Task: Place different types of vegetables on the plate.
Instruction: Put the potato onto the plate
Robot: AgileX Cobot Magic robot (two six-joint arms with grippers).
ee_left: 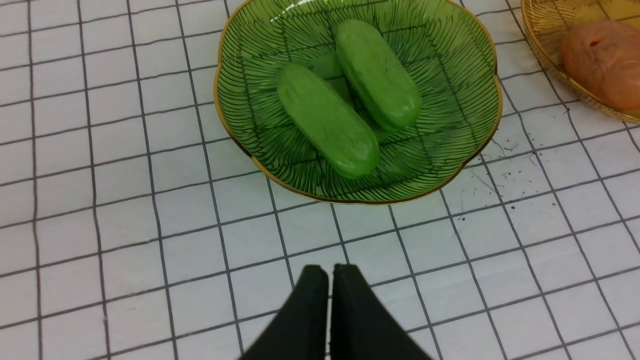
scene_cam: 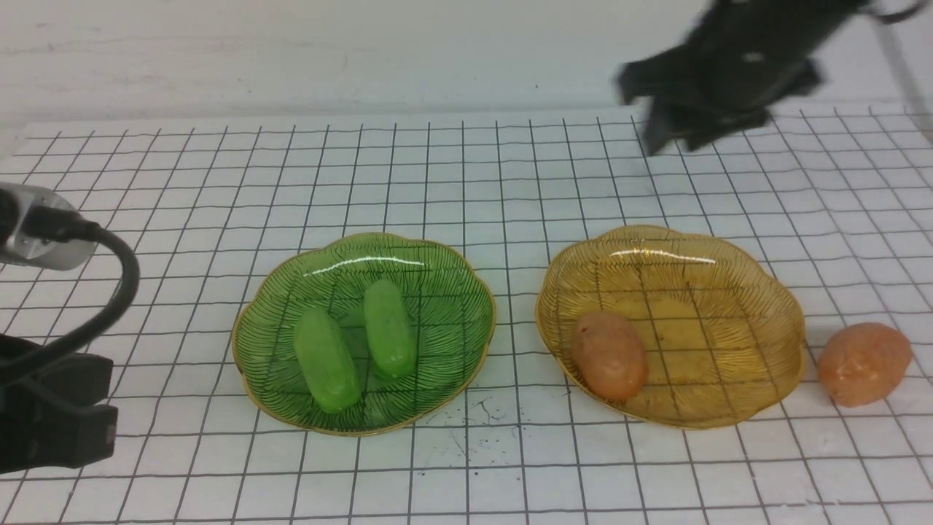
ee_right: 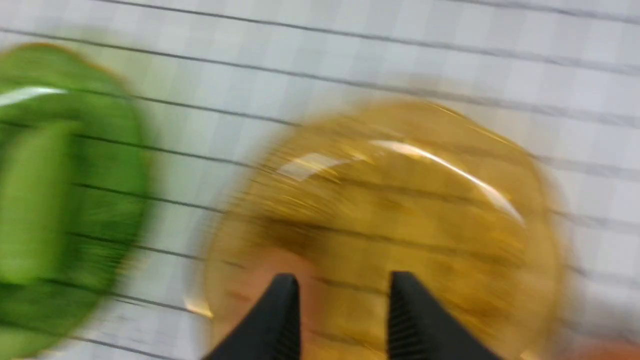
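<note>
So the veggies are glossy, plastic-looking little things. There are two stubby bright-green cucumber pieces [scene_cam: 388, 328], the second cucumber [scene_cam: 326, 359] lying almost parallel beside the first. Both sit in the green plate [scene_cam: 437, 277], just left of the amber plate [scene_cam: 714, 313].

Then there are two orange-brown oval lumps. One potato [scene_cam: 609, 355] is inside the amber plate, against its near-left wall. The other potato [scene_cam: 864, 363] is on the gridded table [scene_cam: 219, 182], just off the amber plate's right rim and not touching it.

The left gripper [ee_left: 330, 270] has its fingers pinched to a thin slit with nothing in them. It's well left of the amber plate, on the near side of the green one. In the front view only its black body and a cable show, cut off at the frame edge.

The right gripper [ee_right: 342, 280] hangs above the amber plate's far side, with its jaws apart and nothing between them. In the front view it's a dark blur. Its own camera is smeared too, so the potato is just a pinkish smudge behind one finger, and the plate's ribbing is unreadable.
</note>
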